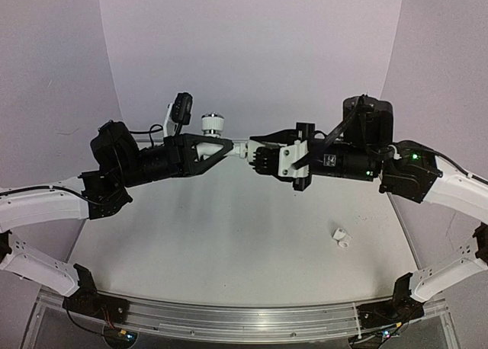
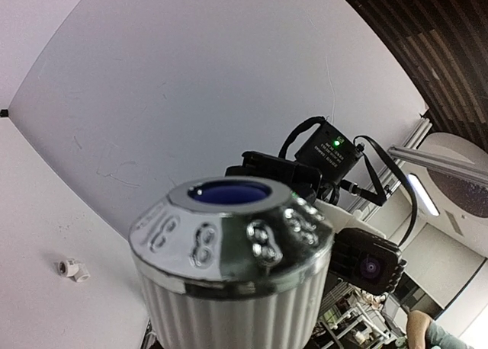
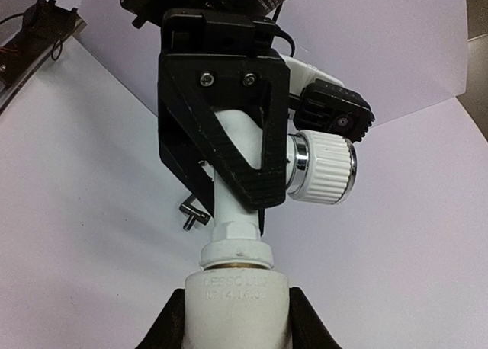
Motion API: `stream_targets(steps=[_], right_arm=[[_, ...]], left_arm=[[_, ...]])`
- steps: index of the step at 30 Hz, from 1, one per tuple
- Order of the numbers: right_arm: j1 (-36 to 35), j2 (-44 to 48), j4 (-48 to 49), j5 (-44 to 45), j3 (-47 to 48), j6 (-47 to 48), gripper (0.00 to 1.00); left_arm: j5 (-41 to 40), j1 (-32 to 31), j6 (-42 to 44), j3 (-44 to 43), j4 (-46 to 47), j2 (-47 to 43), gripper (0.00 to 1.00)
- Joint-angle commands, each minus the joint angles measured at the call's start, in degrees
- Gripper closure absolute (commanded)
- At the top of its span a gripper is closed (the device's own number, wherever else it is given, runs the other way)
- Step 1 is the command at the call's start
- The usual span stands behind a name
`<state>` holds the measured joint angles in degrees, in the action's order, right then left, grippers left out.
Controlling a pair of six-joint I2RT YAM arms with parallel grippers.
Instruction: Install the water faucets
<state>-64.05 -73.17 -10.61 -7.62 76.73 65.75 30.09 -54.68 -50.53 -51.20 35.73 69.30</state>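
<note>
A white water faucet with a ribbed round knob (image 1: 212, 123) hangs in mid-air between the arms, and my left gripper (image 1: 223, 149) is shut on its body. In the right wrist view the left arm's black fingers (image 3: 259, 166) clamp the faucet's stem, with the knob (image 3: 324, 166) sticking out to the right. A white tubular fitting (image 3: 238, 299) sits on the stem's end, and my right gripper (image 3: 238, 322) is shut on it, one pad on each side. The knob (image 2: 229, 250) fills the left wrist view and hides the left fingers.
A second small white fitting (image 1: 341, 238) lies loose on the white table at the right front; it also shows in the left wrist view (image 2: 72, 269). A small dark metal bar (image 3: 194, 216) pokes out beside the left fingers. White walls stand behind.
</note>
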Motion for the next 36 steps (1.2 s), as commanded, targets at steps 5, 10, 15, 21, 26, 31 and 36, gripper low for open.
stream_targets(steps=[5, 10, 15, 21, 26, 31, 36], right_arm=[[-0.2, 1.5, 2.9, -1.1, 0.4, 2.2, 1.0], [-0.2, 2.0, 2.9, -2.1, 0.4, 1.6, 1.0], [-0.2, 2.9, 2.3, -5.4, 0.4, 1.4, 1.0], [-0.2, 3.7, 0.8, -7.3, 0.1, 2.6, 1.0], [-0.2, 3.8, 0.4, -7.2, 0.0, 2.8, 1.0], [-0.2, 3.7, -0.1, -7.8, 0.0, 1.5, 1.0], [-0.2, 3.7, -1.2, -8.3, -0.3, 1.4, 1.0]], left_arm=[[6.7, -0.3, 11.1, -4.6, -6.5, -3.1, 0.54], [10.5, -0.3, 15.7, -5.1, -10.2, -4.7, 0.5], [10.6, -0.3, 16.7, -5.7, -12.9, -5.0, 0.67], [8.7, -0.4, 14.4, -5.7, -13.5, -5.1, 0.74], [7.8, -0.3, 14.1, -4.7, -12.1, -5.6, 0.81], [7.5, -0.3, 15.2, -4.3, -11.5, -5.7, 0.92], [8.2, -0.3, 15.6, -5.5, -12.4, -4.5, 0.77]])
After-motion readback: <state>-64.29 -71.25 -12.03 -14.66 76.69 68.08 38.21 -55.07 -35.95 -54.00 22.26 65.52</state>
